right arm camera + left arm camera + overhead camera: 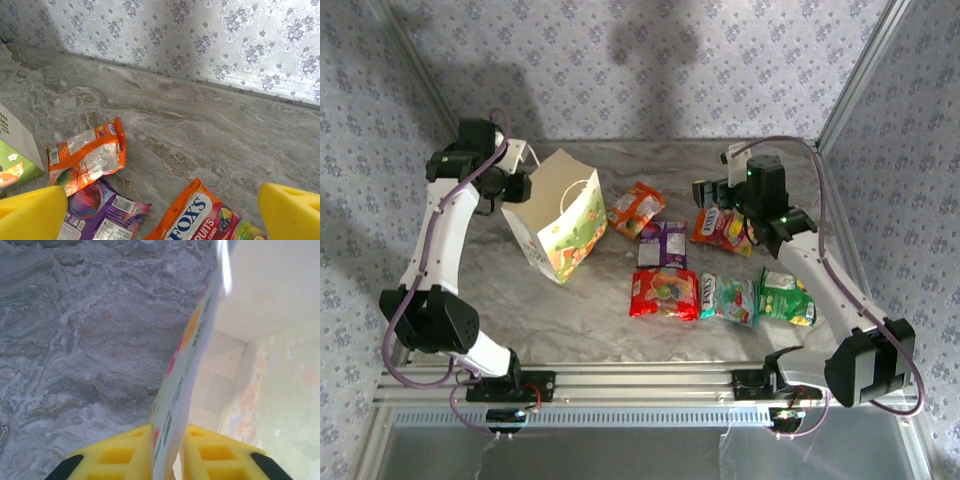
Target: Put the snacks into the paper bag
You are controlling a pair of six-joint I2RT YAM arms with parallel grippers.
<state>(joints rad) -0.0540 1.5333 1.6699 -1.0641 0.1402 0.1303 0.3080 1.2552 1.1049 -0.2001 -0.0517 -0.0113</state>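
The white paper bag (560,215) with cartoon print stands open, tilted, at the table's left. My left gripper (520,188) is shut on its near-left wall; the paper bag's wall (185,385) runs between the yellow pads (117,457). Snack packets lie to its right: orange (636,209), purple (662,243), red (664,294), orange-yellow (725,228), teal-green (730,298) and bright green (787,297). My right gripper (717,192) hovers open over the orange-yellow packet (210,217), with the orange packet (87,160) and purple packet (100,212) to its left.
The grey marbled table (610,320) ends at patterned walls (650,70) behind and on both sides. A metal rail (650,385) runs along the near edge. Bare tabletop lies behind the packets and in front of the bag.
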